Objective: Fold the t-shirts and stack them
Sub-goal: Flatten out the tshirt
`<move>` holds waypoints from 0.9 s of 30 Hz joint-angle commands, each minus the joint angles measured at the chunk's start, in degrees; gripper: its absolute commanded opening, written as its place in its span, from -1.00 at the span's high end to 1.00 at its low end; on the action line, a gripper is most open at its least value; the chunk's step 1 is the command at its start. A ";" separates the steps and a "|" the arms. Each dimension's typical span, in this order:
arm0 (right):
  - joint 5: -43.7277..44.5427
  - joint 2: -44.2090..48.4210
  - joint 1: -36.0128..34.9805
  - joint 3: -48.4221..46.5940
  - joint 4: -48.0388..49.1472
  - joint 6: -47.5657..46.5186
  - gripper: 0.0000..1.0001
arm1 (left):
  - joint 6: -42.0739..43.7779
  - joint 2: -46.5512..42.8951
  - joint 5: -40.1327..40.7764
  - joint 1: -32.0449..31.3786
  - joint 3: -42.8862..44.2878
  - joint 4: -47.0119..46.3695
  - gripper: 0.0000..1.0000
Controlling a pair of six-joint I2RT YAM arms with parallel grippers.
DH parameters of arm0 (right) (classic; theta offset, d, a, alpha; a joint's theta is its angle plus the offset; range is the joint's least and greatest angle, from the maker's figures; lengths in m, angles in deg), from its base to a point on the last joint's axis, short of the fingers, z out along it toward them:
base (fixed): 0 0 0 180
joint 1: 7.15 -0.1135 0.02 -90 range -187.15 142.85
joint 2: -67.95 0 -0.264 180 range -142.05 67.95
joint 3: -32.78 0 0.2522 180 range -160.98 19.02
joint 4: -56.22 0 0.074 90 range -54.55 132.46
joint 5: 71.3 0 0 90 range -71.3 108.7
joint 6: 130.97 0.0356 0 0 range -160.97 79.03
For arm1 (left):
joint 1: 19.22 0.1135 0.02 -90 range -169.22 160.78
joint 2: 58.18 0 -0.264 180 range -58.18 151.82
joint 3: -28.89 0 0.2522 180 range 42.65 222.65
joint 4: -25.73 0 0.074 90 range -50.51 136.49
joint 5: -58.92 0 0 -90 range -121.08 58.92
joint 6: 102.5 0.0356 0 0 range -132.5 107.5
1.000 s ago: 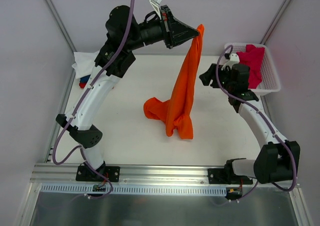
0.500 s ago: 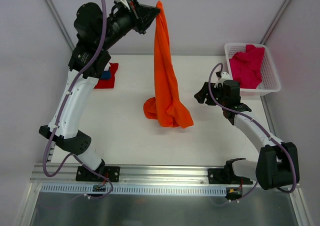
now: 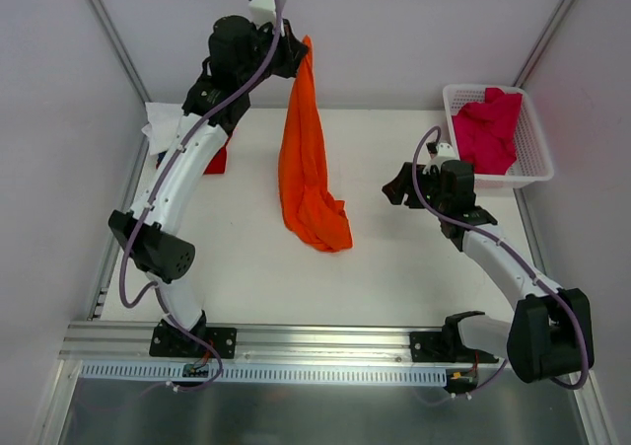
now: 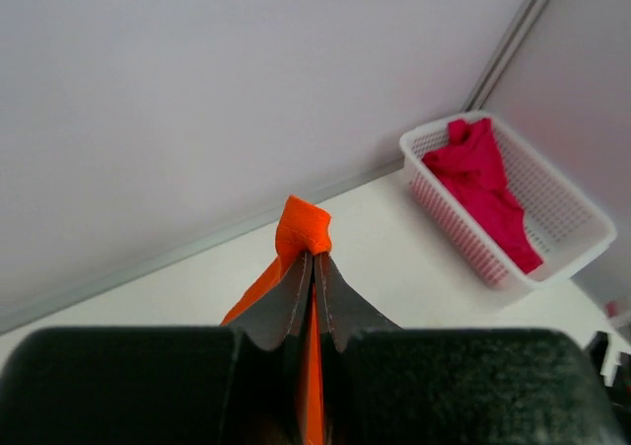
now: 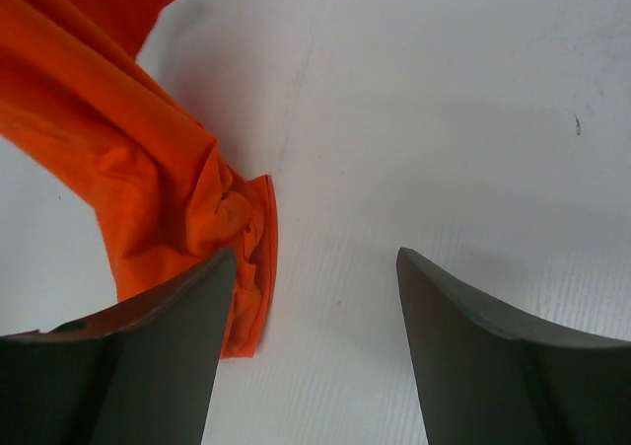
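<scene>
My left gripper (image 3: pixel 296 50) is raised high at the back and shut on the top of the orange t-shirt (image 3: pixel 306 159). The shirt hangs down in a long strip with its lower end resting on the table. In the left wrist view the cloth (image 4: pixel 304 230) bunches just past the closed fingertips (image 4: pixel 314 263). My right gripper (image 3: pixel 396 187) is open and empty, low over the table right of the shirt's lower end (image 5: pixel 177 184). A crimson-pink t-shirt (image 3: pixel 488 127) lies in the basket. White (image 3: pixel 163 124) and red (image 3: pixel 219 157) shirts show at the far left, partly behind the left arm.
The white lattice basket (image 3: pixel 537 164) stands at the back right corner; it also shows in the left wrist view (image 4: pixel 493 258). Grey walls enclose the table on three sides. An aluminium rail (image 3: pixel 325 341) runs along the near edge.
My left gripper has swung the hanging orange shirt, now slightly left and lower than half a second ago; the shirt's bottom has dragged left. My right gripper has barely moved since then.
</scene>
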 commanded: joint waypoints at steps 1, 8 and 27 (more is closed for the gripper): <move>-0.18 2.79 -0.72 0.12 1.83 0.84 -0.41 | 2.32 2.72 3.67 1.11 -1.65 -2.54 1.00; -0.26 4.46 -1.68 1.08 0.60 0.49 -0.41 | 2.14 9.13 11.05 3.74 -2.27 -2.71 1.00; 3.86 1.39 -15.92 3.72 -0.55 2.78 -0.40 | -2.43 17.75 17.30 12.44 -12.11 -2.89 1.00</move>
